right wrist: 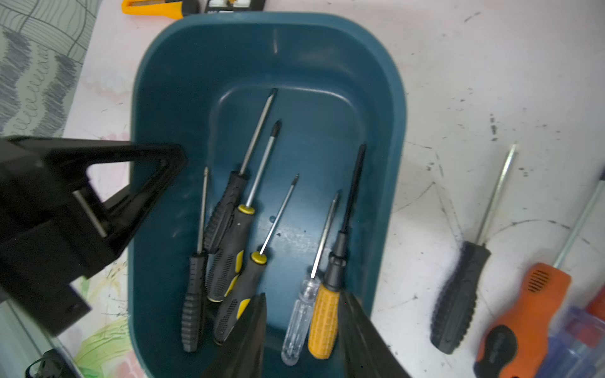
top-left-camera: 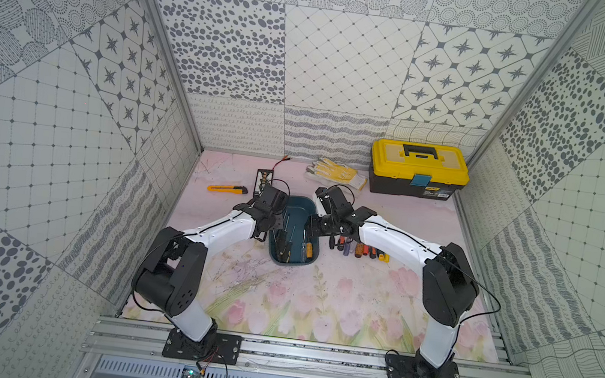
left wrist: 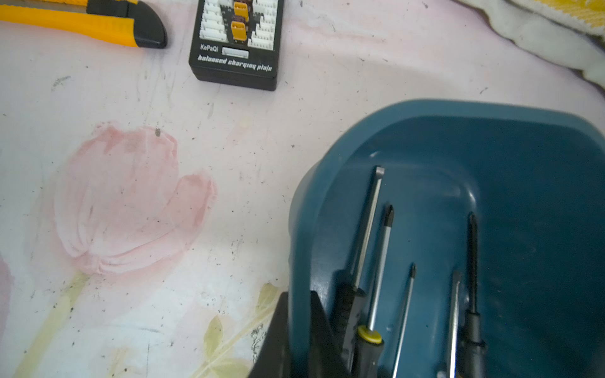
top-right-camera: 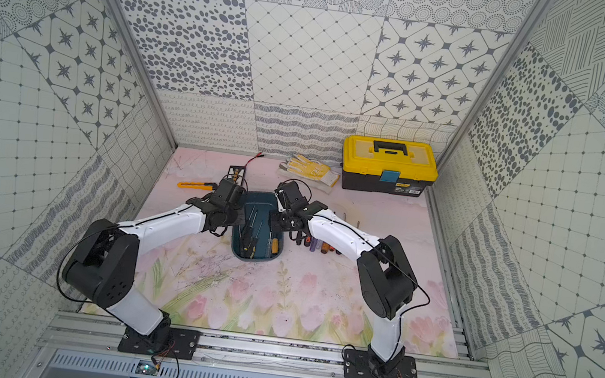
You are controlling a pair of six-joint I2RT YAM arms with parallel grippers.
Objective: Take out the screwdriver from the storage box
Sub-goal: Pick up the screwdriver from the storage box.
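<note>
The teal storage box (top-left-camera: 299, 206) (top-right-camera: 260, 198) sits mid-table between my two arms. Several screwdrivers lie in it, tips toward the far end. My left gripper (top-left-camera: 272, 230) (left wrist: 299, 340) is shut on the box's left wall (left wrist: 301, 229), one finger inside and one outside. My right gripper (top-left-camera: 309, 231) (right wrist: 302, 297) hangs open low over the box's near right part. Between its fingers lie a clear-handled screwdriver (right wrist: 299, 324) and a yellow-handled screwdriver (right wrist: 324, 324). Black-and-yellow handled screwdrivers (right wrist: 229, 261) lie further left.
A row of screwdrivers (top-left-camera: 360, 250) lies on the table right of the box, among them a black-handled one (right wrist: 458, 294) and an orange one (right wrist: 523, 311). Behind the box are a yellow utility knife (top-left-camera: 227, 188), a black charging plate (left wrist: 235, 42), gloves (top-left-camera: 336, 171) and a yellow-lidded toolbox (top-left-camera: 419, 169).
</note>
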